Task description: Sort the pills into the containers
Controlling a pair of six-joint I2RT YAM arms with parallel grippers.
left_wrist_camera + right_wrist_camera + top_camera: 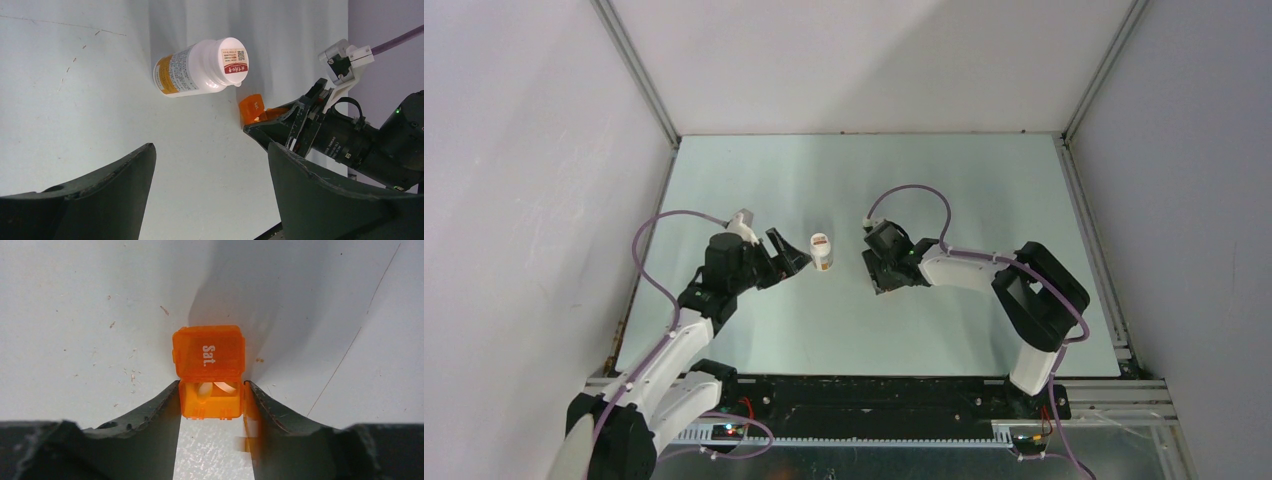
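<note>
Seen from above, two robot arms reached over a pale table (874, 330) closed in by plain walls. A white pill bottle (822, 251) stood upright near the middle of the table, slightly left of centre. Its white cap (234, 62) was on and carried a red-marked sticker, and a printed label with a yellow band wrapped the body.

The left gripper (796, 259) sat just to the left of the bottle, pointing toward it. In the left wrist view its two dark fingers (100, 195) were spread wide with only bare table between them, and the bottle lay beyond their tips, untouched.

To the right of the bottle, a small gap away, the right gripper (879, 273) pointed left toward it. In the right wrist view its fingers were pressed against the two side walls of a small orange box (210, 407) of see-through plastic, pinching it. The box's hinged lid (208, 352) was flipped open away from the gripper, with "Sat." in white letters on it. Inside the open compartment lay pale pills (204, 390), too hidden by the wall to count. From above, the gripper covered the box. The left wrist view showed it beside the bottle, on its right, but whether it rested on the table or was held just above could not be told.
</note>
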